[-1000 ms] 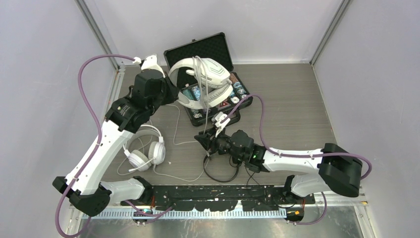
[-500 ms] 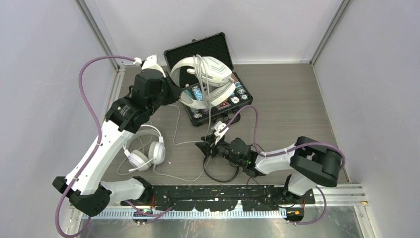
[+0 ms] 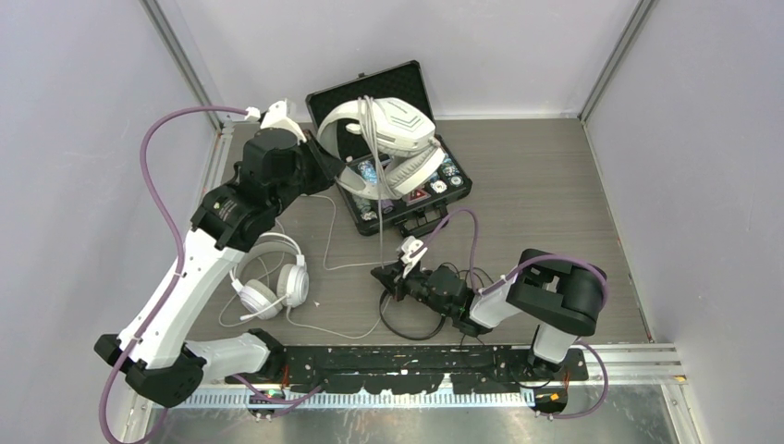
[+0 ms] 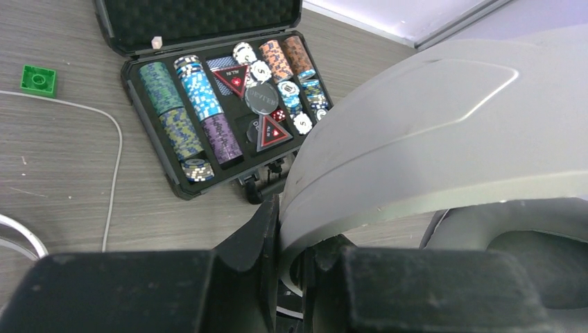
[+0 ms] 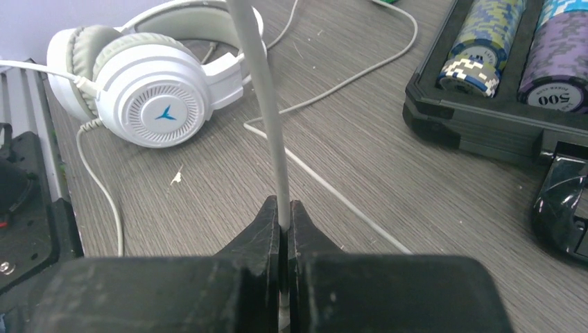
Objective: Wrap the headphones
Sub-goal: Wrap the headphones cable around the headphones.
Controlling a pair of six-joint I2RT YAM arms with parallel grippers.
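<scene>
the left gripper (image 4: 291,232) pinches the band of the big white-grey headphones (image 4: 430,132) tight and holds them up over the open black case (image 3: 409,78) of chips (image 4: 197,94), near the back wall (image 3: 499,46). their white cord (image 3: 381,222) hangs straight down past the case's front edge. the right gripper (image 5: 284,215) is pressed together on that cord, low, just in front of the case. the white round-cup headphones (image 3: 268,282) lie flat on the table (image 3: 545,185) on the left, between the left arm (image 3: 199,268) and the cord. bare wood shows from the case to the right wall (image 3: 703,166).
</scene>
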